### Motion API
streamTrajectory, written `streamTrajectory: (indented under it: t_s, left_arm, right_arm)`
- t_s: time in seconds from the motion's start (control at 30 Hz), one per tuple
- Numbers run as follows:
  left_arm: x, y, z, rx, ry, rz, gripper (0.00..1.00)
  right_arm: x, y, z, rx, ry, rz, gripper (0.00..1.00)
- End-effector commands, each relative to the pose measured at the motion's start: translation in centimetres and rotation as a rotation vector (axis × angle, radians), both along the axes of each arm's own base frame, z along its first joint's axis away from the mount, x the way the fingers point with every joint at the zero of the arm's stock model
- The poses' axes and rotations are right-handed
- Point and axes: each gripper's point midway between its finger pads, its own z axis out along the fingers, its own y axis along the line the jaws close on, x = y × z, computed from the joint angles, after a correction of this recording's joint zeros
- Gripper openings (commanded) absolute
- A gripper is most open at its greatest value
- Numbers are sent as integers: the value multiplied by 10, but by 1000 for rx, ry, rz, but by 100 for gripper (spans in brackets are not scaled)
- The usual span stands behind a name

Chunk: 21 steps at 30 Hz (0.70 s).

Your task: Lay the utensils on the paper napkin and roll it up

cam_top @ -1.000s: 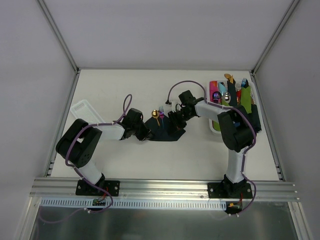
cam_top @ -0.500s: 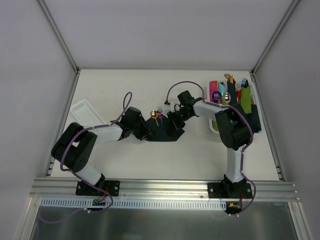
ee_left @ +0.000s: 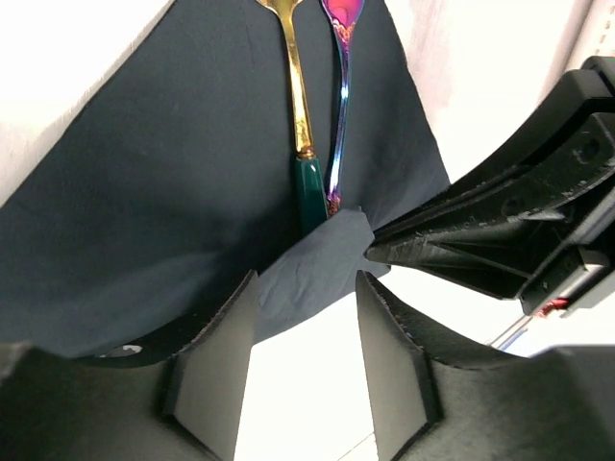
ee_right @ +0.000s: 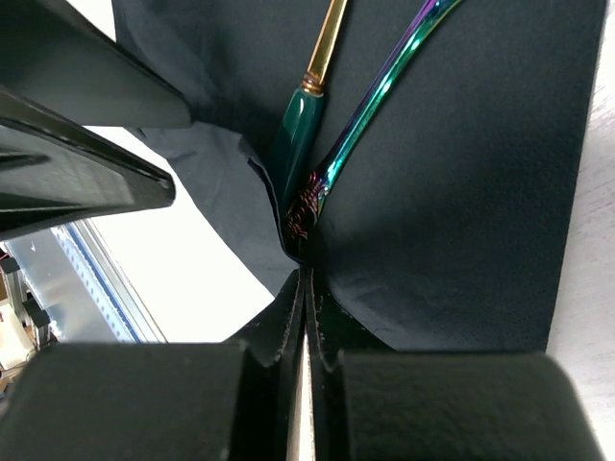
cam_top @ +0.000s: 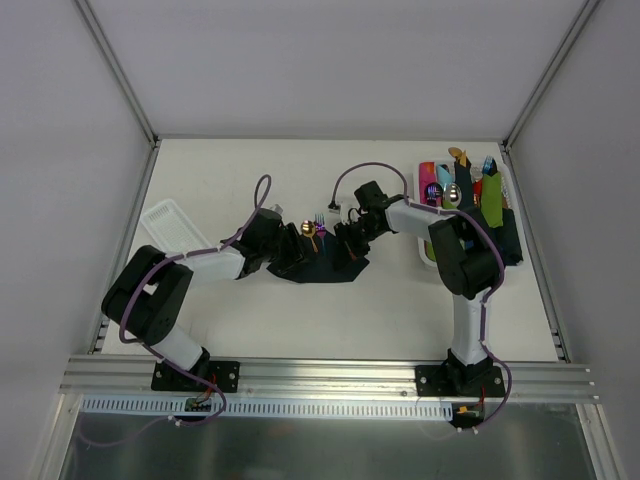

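Right end effector (ee_right: 306, 288) pinching napkin (ee_right: 461, 192) edge; spoon (ee_right: 298, 130), fork (ee_right: 375, 101) handles just beyond.

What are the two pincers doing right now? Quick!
Left pincer: open, holding nothing.
Right pincer: shut, pinching the paper napkin.

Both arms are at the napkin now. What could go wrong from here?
1. The right gripper has its jaws shut on the napkin edge right by the fork handle; pulling could tear the sheet or drag the fork.
2. The left gripper is open at a loose flap; closing may miss it, leaving the spoon unwrapped.
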Motion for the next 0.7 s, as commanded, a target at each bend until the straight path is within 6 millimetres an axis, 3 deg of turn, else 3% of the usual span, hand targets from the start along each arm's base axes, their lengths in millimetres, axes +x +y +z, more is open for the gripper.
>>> streamTrajectory:
  t_s: [0.0,0.67]
  left_arm:
    - [13,-14,17,-37,-90,-57,47]
    - [30,-6,23,-9,-179,-88,49]
  right_arm:
    - [10,7,6,18,-35,10,0]
    - [10,8,5,16,-27,10,0]
